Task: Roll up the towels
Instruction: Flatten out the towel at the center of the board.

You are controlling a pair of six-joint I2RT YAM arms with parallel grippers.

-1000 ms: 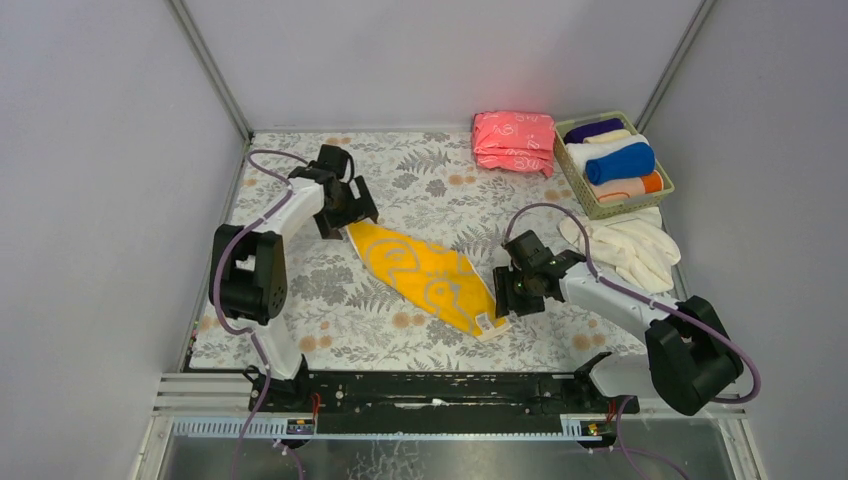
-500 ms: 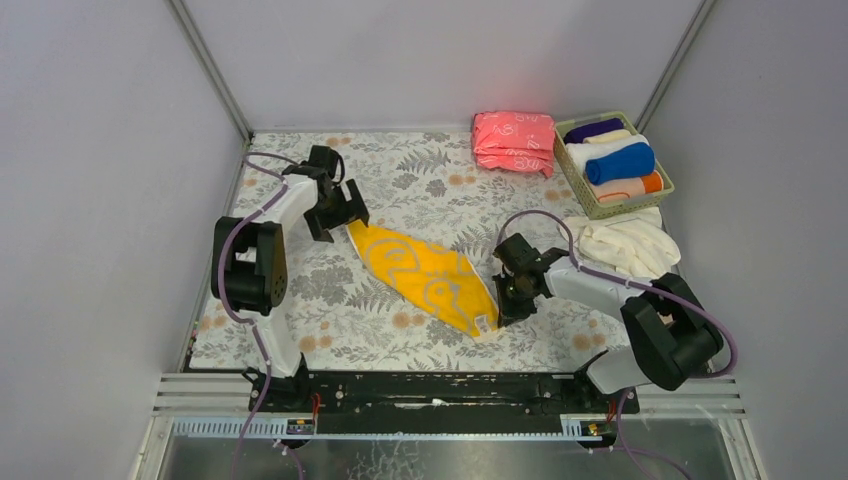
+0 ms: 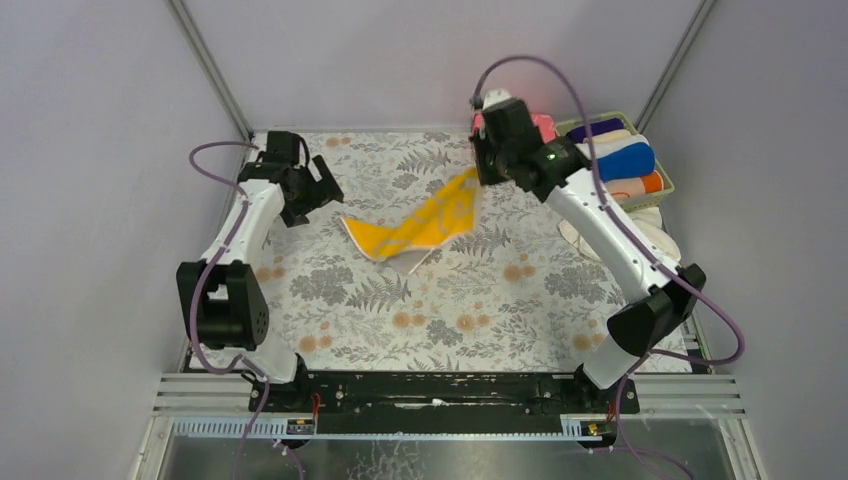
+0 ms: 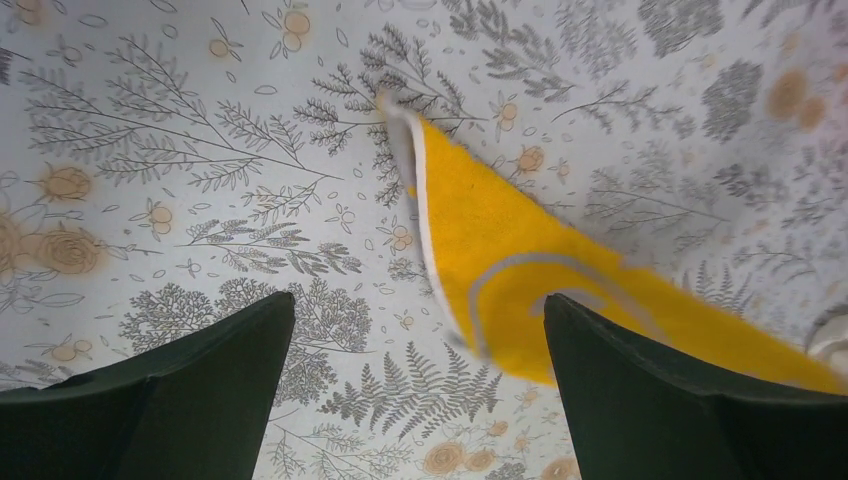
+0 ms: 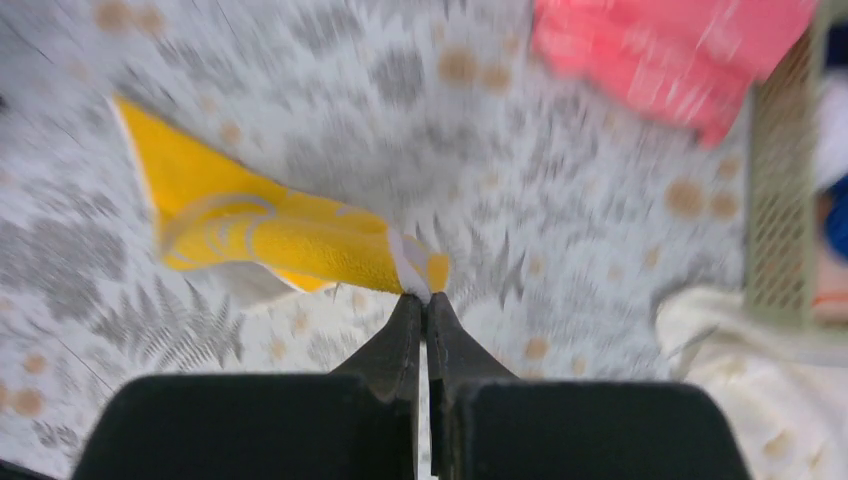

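A yellow towel (image 3: pixel 425 224) with white print hangs stretched from my right gripper (image 3: pixel 480 176), which is shut on its corner high over the far middle of the table. In the right wrist view the pinched corner of the yellow towel (image 5: pixel 300 240) sits at the tips of that gripper (image 5: pixel 426 298). The cloth's lower end rests folded on the table. My left gripper (image 3: pixel 322 190) is open at the far left, apart from the towel's end. In the left wrist view the towel (image 4: pixel 500 270) lies ahead of those open fingers (image 4: pixel 415 345). Rolled towels, among them a blue one (image 3: pixel 620 162), fill a basket (image 3: pixel 592 203).
A folded pink stack (image 3: pixel 540 128) lies at the back, partly hidden by my right arm. Cream-white cloths (image 3: pixel 655 240) are heaped in front of the basket at the right. Grey walls close the table in on three sides.
My right gripper has shut on the yellow towel's near corner and swung it up and to the back, folding the cloth over. My left arm has risen a little at the far left.
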